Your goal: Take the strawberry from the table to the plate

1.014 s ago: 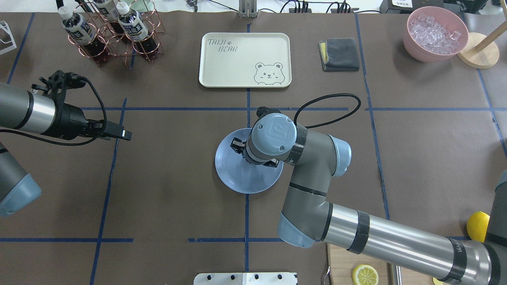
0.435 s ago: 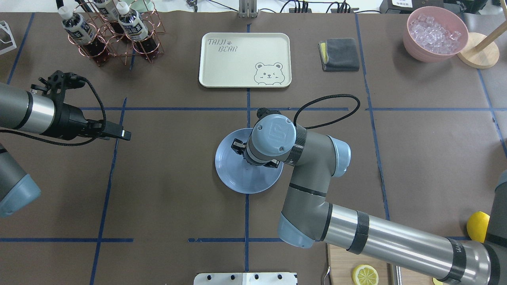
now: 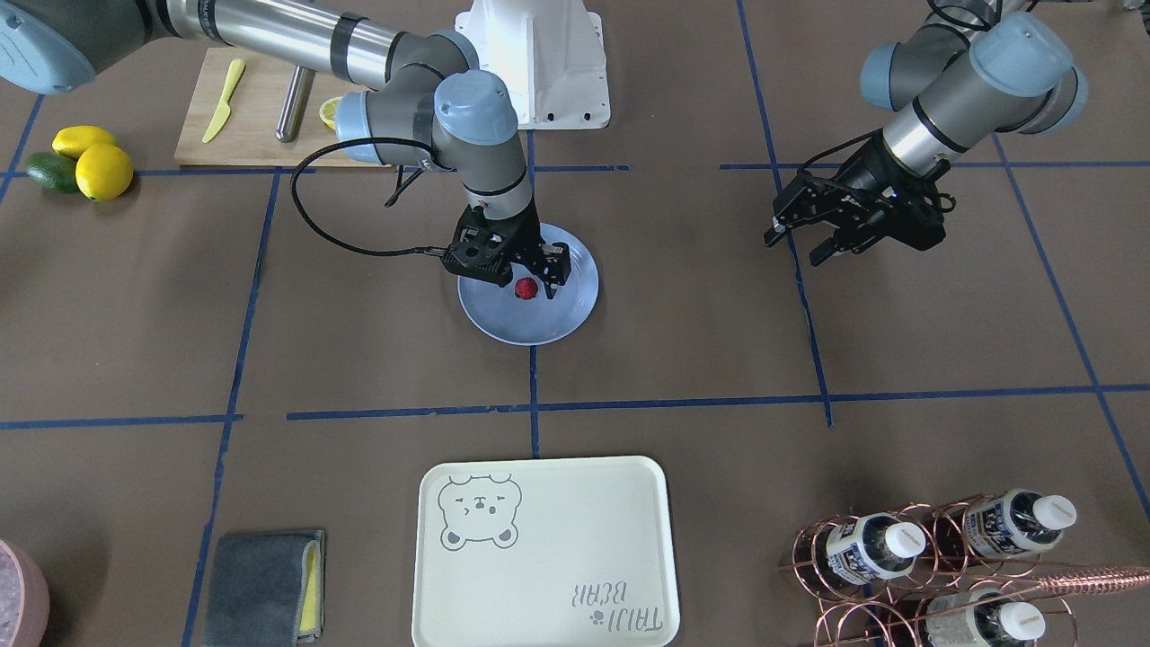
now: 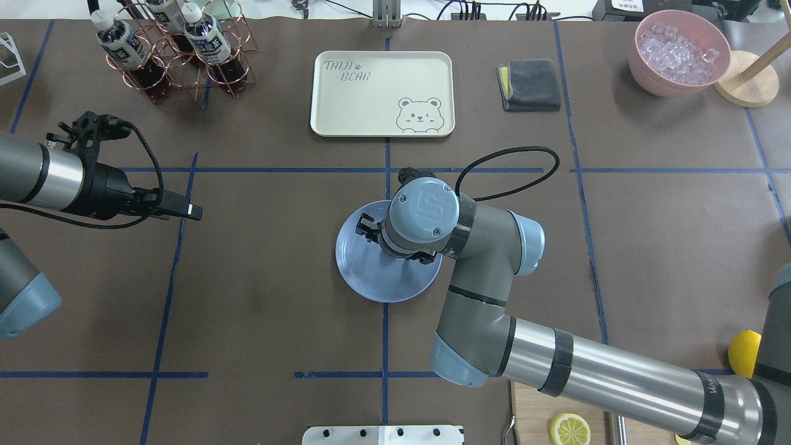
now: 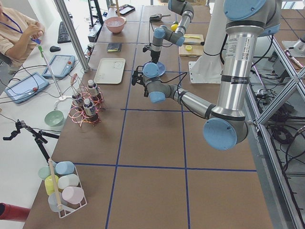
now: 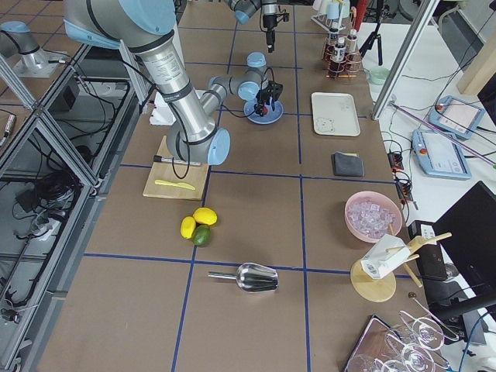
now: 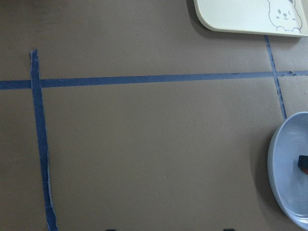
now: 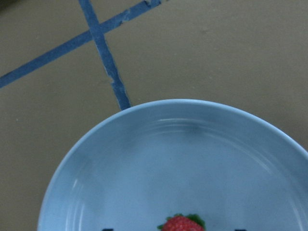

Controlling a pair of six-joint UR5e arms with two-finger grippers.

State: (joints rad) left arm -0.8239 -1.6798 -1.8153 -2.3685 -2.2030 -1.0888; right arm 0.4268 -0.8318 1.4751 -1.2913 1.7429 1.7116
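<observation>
My right gripper (image 3: 533, 277) low over plate (image 3: 575, 310), jaws spread wide, gripping nothing. Strawberry (image 3: 526, 288) lies on plate between my fingertips, clear gap either side. My left gripper (image 3: 800, 247) hangs above table (image 3: 701, 341), well apart from plate, jaws parted, empty.

You see the strawberry (image 3: 526, 288) in bright red with a green leafy top, and the plate (image 3: 575, 314) in a glossy light blue. Your table (image 3: 683, 305) is plain brown, crossed by blue tape lines. The tray (image 3: 539, 575) is cream, printed with a grey bear outline and grey lettering. The lemons (image 3: 103, 171) are yellow, the avocado (image 3: 49, 172) dark green, the folded cloth (image 3: 256, 589) grey with a yellow edge, the bowl (image 4: 649, 83) pink
</observation>
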